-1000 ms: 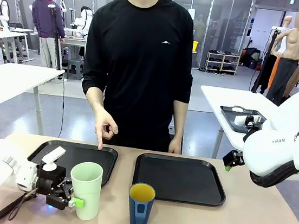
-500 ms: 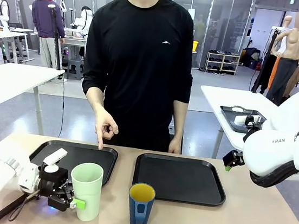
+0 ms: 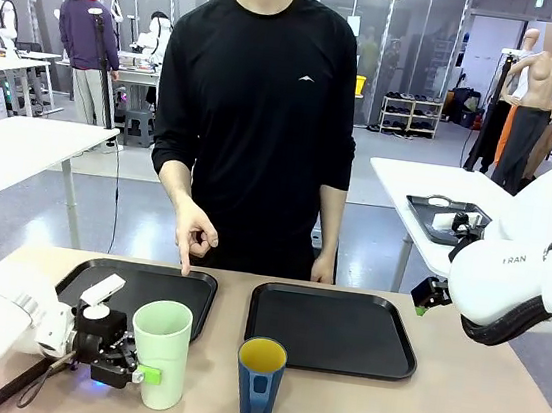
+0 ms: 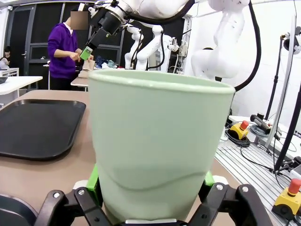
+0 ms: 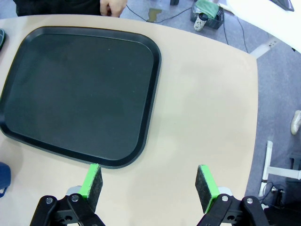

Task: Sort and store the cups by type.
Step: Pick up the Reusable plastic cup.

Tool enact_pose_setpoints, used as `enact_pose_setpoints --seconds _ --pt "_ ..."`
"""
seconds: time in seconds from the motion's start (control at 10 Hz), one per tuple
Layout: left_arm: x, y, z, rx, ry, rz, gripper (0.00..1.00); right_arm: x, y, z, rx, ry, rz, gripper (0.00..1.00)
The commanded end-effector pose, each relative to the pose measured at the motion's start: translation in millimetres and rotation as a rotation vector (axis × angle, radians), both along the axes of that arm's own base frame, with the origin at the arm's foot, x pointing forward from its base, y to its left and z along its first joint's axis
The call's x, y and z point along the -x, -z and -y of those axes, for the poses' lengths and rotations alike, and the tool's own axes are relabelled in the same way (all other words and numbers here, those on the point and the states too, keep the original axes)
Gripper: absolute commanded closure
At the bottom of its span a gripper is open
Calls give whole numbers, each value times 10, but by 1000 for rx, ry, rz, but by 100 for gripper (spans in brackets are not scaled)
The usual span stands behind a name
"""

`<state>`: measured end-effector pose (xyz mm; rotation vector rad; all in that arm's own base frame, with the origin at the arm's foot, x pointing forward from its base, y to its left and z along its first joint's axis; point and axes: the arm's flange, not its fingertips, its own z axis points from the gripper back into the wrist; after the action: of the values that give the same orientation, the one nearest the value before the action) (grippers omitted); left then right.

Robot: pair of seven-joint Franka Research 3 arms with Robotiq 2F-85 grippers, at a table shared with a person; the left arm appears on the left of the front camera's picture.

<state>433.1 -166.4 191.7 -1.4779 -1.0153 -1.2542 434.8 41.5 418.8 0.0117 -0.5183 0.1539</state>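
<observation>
- Since the frames before, the left gripper [image 4: 151, 188] and the tumbler [image 3: 159, 351] in it have edged a little toward the robot and its right, and the white wrist behind them has swung slightly. The mug, both trays and the person's hand have stayed put.
- The 2 green pads [image 4: 94, 181] press on opposite sides of the tumbler near its base, so the left fingers are closed on it.
- The tumbler stands upright just in front of the left tray [image 3: 146, 281], at that tray's near edge and not yet on it. Whether its base touches the table [image 3: 472, 412] I cannot tell.
- The blue mug [image 3: 259, 378] stands on the table near the right tray's near left corner, free of both grippers, with its handle toward the robot.
- The right tray [image 3: 331, 329] lies just beside the left tray and holds nothing.
- The person's hand [image 3: 192, 237] hangs over the left tray's far edge, 1 finger pointing down at it.
- The right gripper [image 5: 149, 183] hovers with its fingers spread wide and nothing between them, well apart from the left tray, past the right tray's outer edge.
- The step in hand looks like carrying the grasped tumbler to its tray, probably the left tray, since the finger points there.
- The next move calls for a lift high enough to clear the left tray's raised rim, a short carry away from the robot, and an upright set-down. The low grip on a tall cup could let it tip.
</observation>
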Motion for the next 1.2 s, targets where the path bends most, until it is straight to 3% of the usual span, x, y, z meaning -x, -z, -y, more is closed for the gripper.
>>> enact_pose_setpoints --seconds 0.0,0.2,0.8,1.1 --pt "-25 98 16 41 1 41 34 2 8 4 -2 1 2 0" --pt "9 35 -47 36 11 11 45 2 8 4 -2 1 2 0" --pt "256 -822 -795 88 -90 94 45 2 8 4 -2 1 2 0" --pt "263 -935 -970 66 -121 122 45 2 8 4 -2 1 2 0"
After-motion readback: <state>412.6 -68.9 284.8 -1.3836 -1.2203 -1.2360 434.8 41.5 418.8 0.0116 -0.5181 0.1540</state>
